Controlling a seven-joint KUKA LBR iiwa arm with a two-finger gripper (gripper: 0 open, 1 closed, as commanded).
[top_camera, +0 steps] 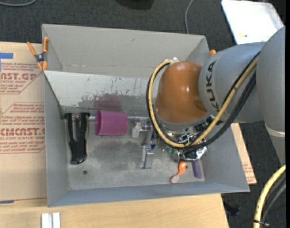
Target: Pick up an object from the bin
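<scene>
The grey metal bin (111, 46) has only a few loose things on its floor, and none of them has been lifted yet. The arm comes in over the right wall, and its orange dome-shaped cover (180, 91) hangs above the right half of the floor. Below the cover, the gripper (147, 151) is low over bare, scuffed floor near the middle of the bin. Whether it is released or clenched cannot be told from this angle, and nothing can be seen held in it. The nearest thing on its left is a magenta plastic cup (111, 122), lying on its side near the foot of the far wall and apart from the gripper. A black long-handled tool (77, 137) lies along the left wall, well apart from it. Near the near right corner, just beside the wrist's cables, lie a small orange piece (180, 169) and a small purple piece (197, 169). By my reading the task is at its approach stage. The arm is down in the bin, but choosing a thing, closing on it and raising it clear of the walls are all left to do.
</scene>
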